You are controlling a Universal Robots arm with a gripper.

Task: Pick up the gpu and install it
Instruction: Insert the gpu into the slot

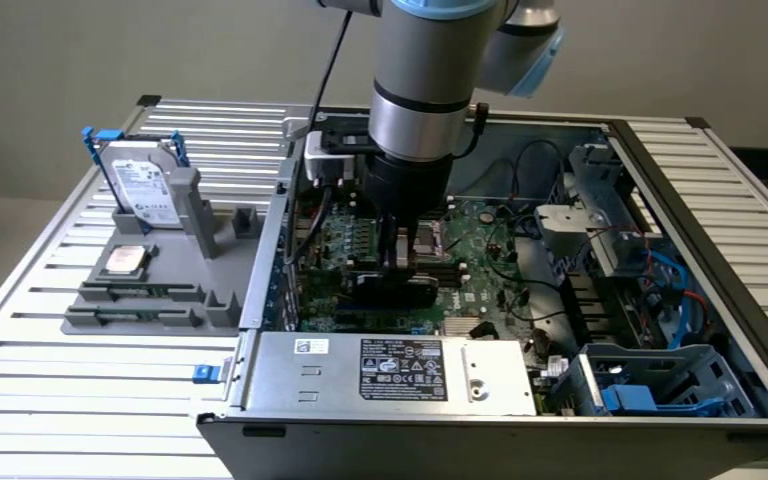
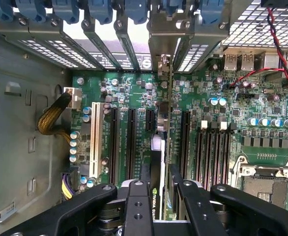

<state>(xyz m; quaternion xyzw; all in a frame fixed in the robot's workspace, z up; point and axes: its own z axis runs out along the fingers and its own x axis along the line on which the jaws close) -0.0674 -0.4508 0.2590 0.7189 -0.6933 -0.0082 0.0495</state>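
Slatted grey metal tabletop [image 1: 37, 330] carries an open black computer case [image 1: 704, 300]. Inside, the pincer [image 2: 156, 194] grips the thin green gpu card [image 2: 164, 128], standing on edge over the green board [image 2: 129, 93].

- The gpu [image 2: 164, 147] stands on edge inside the computer case, seen edge-on as a thin green board.
- Its silver bracket end meets the slot covers at the case's rear wall.
- A black shroud with a green logo shows on one face.
- It stands over the motherboard's expansion slots, clamped between black fingers [image 2: 139, 206].
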